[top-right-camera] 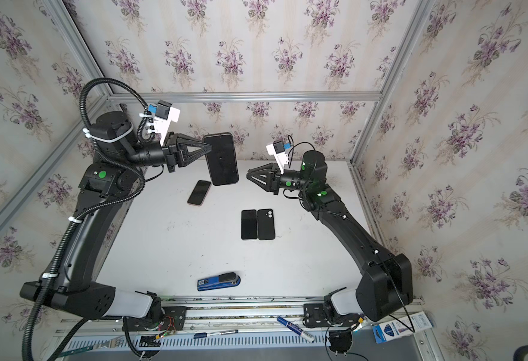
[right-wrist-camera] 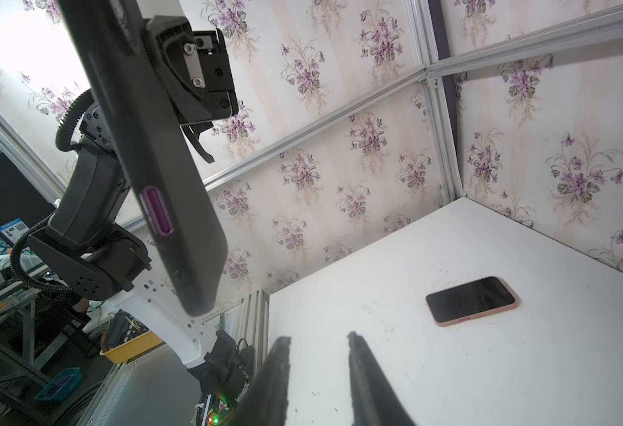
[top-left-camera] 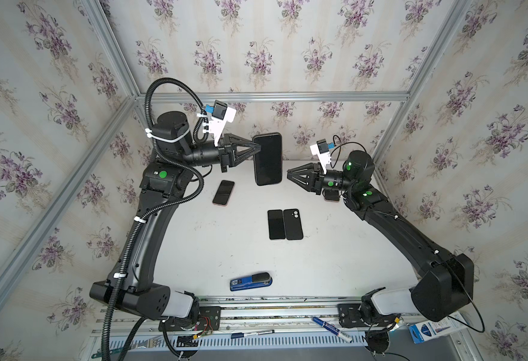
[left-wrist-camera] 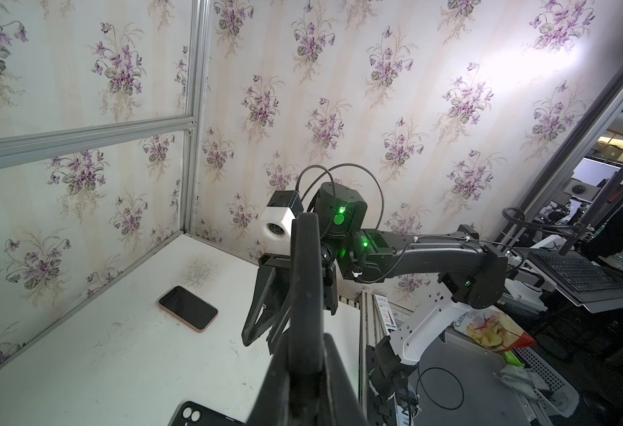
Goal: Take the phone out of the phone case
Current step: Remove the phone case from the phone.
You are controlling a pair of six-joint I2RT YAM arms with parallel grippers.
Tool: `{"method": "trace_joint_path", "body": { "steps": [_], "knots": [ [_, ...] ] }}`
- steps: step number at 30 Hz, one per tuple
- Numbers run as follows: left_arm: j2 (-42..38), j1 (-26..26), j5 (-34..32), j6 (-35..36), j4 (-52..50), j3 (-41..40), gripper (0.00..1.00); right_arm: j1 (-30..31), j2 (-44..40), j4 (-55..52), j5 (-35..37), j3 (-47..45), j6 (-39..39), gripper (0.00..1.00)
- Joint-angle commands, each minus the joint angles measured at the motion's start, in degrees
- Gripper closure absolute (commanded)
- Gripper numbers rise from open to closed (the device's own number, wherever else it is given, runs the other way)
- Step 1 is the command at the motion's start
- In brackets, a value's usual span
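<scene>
"What's lying over on the left?"

"A pink-cased phone (top-left-camera: 223, 192) is lying screen up on the white table (top-left-camera: 334, 250), and a blue stapler (top-left-camera: 251, 281) is sitting nearer the front edge."

"And the left arm?"

"The left gripper (top-left-camera: 254, 147) is pinching one long edge of the black-cased phone (top-left-camera: 268, 159). It's holding it in the air over the back of the table, screen turned toward the top cameras."

"Anything under it?"

"A black phone (top-left-camera: 276, 224) and a black case (top-left-camera: 293, 224) with two camera holes are lying side by side, touching."

"The right arm?"

"The right gripper (top-left-camera: 288, 173) is hovering just beside the held phone's other long edge. Its fingers (right-wrist-camera: 354, 354) are standing apart with a gap, gripping nothing."
</scene>
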Motion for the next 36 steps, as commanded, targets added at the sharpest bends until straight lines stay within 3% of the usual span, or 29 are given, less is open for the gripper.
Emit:
{"method": "trace_joint_path", "body": {
  "steps": [1, 20, 26, 36],
  "knots": [
    [0.2, -0.28, 1.57, 1.1, 2.33, 0.63, 1.0, 1.01, 0.95, 3.04, -2.91, 1.73, 0.55, 0.69],
    [1.08, -0.72, 0.14, 0.99, 2.4, 0.16, 1.0, 3.06, 0.65, 9.47, -5.24, 0.35, 5.01, 0.53],
    [1.39, -1.24, 0.07, 0.85, 2.48, 0.02, 1.0, 3.63, 1.27, 10.66, -5.52, 0.11, 5.67, 0.57],
    [2.16, -1.25, 0.15, -0.07, 2.85, 1.1, 1.0, 3.92, 0.85, 13.12, -6.65, -2.37, 6.67, 0.76]
  ]
}}
